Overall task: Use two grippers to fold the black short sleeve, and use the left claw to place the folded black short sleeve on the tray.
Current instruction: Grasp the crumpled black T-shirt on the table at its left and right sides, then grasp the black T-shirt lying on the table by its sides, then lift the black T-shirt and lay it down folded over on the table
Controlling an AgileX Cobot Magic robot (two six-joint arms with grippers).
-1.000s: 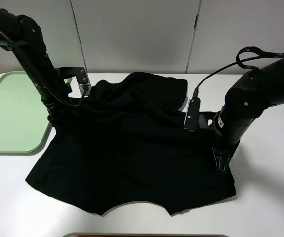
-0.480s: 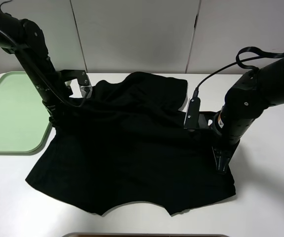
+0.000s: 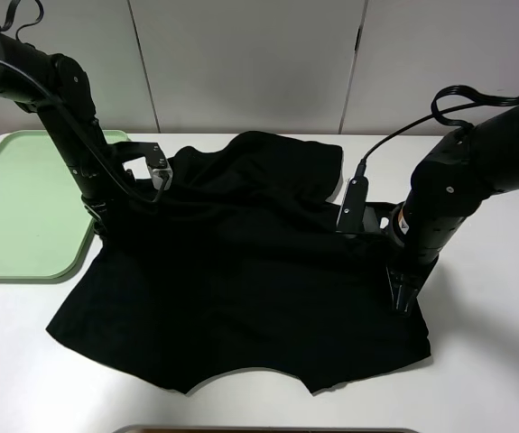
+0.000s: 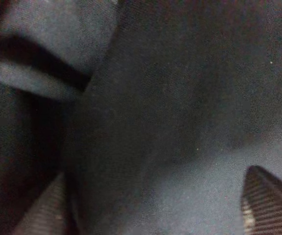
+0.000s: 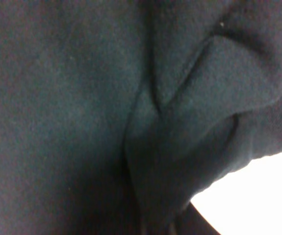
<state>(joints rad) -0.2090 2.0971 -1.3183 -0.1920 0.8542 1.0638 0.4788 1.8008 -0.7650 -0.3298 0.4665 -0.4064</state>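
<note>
The black short sleeve lies spread over the white table, rumpled along its far edge, its left side close beside the mint-green tray but not on it. The left claw is down at the shirt's left edge with its fingers well apart and cloth lying between them, nothing pinched that I can see. Over on the shirt's right edge, the right gripper is closed tight, with a pucker of the fabric drawn into its tips.
</note>
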